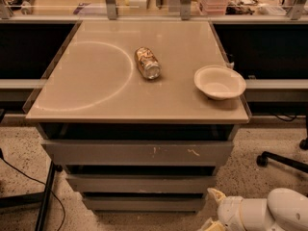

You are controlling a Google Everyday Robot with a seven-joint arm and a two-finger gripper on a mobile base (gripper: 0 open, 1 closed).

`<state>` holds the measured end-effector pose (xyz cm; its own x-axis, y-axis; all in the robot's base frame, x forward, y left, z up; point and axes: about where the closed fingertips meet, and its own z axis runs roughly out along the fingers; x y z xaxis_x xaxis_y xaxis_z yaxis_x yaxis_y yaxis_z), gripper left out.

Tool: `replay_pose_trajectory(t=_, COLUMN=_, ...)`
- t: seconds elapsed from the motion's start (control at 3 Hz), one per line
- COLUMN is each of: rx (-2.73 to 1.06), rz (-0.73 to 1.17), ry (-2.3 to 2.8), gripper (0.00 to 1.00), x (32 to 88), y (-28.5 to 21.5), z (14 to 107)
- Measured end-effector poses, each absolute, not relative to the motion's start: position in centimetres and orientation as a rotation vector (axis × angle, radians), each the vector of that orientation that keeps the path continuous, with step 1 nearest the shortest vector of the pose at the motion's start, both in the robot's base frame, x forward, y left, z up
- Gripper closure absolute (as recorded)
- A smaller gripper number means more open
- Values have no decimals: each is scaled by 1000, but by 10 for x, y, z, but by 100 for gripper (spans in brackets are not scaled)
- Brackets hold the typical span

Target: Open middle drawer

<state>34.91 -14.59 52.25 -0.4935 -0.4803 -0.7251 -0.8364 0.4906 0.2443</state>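
A grey cabinet holds three stacked drawers. The middle drawer (139, 183) has a plain grey front and is shut. It sits under the taller scratched top drawer front (139, 153) and above the short bottom front (142, 204). My gripper (212, 210) is low at the bottom right, next to the right end of the bottom drawer and below the middle drawer. Its cream fingertips (215, 194) stand apart and hold nothing. The white arm (269, 211) reaches in from the right edge.
On the beige cabinet top (96, 81) a can (147, 62) lies on its side and a white bowl (219, 82) sits near the right edge. A chair base (281, 160) stands right, a black stand and cable (45, 196) left.
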Motion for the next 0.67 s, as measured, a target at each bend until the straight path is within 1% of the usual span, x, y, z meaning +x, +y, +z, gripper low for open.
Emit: replay_pose_trajectory(t=0.67, rx=-1050, rz=756, ry=2083, gripper=0, x=422, y=-148, z=510)
